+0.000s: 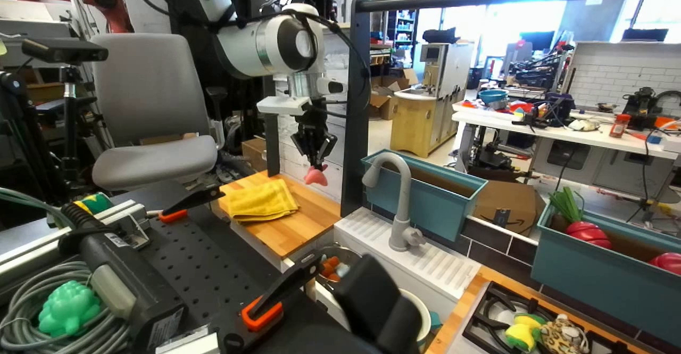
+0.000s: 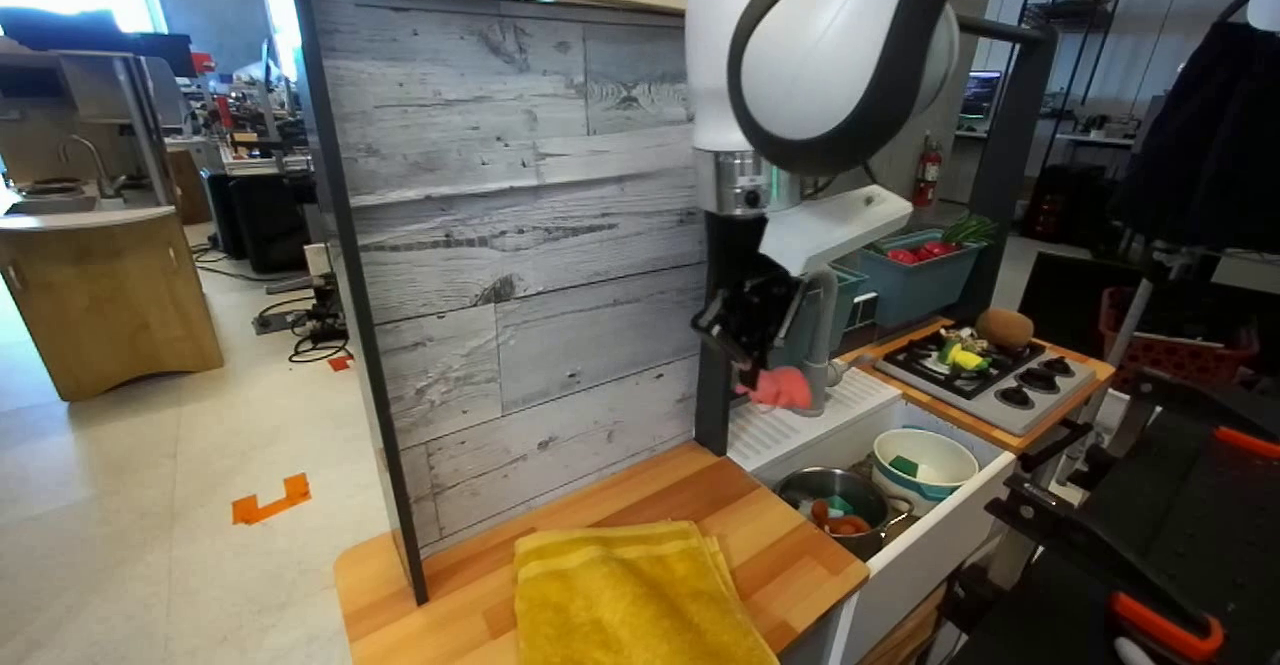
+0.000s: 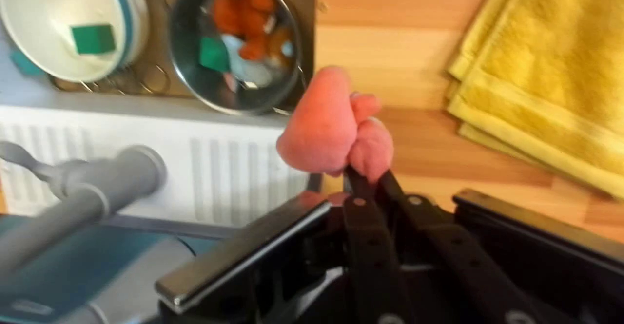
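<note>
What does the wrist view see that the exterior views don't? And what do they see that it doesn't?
Only the wrist view shows the round screws on the gripper.
Only the exterior views show the stove and the red vegetables.
Both kinds share the pink toy pinched in the gripper, the towel, faucet, pot and bowl.

White robot arm point(image 1: 245, 50) extended from above, bent at a rounded joint point(image 2: 820, 55), wrist point(image 1: 303, 85) with silver collar point(image 2: 728, 181), black jaws directed downward, paired links point(image 3: 373, 246) converging in the wrist view, tips point(image 3: 359, 185) drawn together in a pinch.
</note>
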Motion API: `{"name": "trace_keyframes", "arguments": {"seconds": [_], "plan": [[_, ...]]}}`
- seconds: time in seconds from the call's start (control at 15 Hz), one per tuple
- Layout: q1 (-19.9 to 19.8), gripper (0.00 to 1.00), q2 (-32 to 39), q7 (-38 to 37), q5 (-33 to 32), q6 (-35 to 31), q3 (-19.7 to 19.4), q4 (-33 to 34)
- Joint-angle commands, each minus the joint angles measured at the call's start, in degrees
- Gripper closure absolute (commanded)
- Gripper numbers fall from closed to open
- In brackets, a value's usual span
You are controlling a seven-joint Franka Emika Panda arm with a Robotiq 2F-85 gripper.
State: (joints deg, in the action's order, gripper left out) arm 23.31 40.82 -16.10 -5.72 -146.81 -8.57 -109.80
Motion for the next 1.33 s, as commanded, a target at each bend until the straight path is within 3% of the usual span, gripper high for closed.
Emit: {"name": "trace_keyframes", "arguments": {"seconds": [0.0, 0.13, 0.33, 0.67, 0.93, 1.2, 1.27], "plan": [[-4.21, 0.98, -6.25, -0.07, -4.98, 8.55, -1.96, -8.02], [-6.30, 0.98, -5.83, -1.76, -7.32, 12.50, -4.23, -8.22], [-10.58, 0.98, -4.09, -3.34, -10.54, 13.40, -6.91, -7.14], [-17.05, 0.98, -1.67, -3.59, -10.01, 5.35, -6.72, -6.63], [-17.94, 0.98, 0.88, -5.03, -9.44, 4.39, -7.45, -4.54], [-18.14, 0.98, 2.08, -8.09, -7.52, -5.30, -7.94, -4.28], [-17.70, 0.72, 2.44, -8.49, -7.29, -5.78, -8.43, -4.03]]}}
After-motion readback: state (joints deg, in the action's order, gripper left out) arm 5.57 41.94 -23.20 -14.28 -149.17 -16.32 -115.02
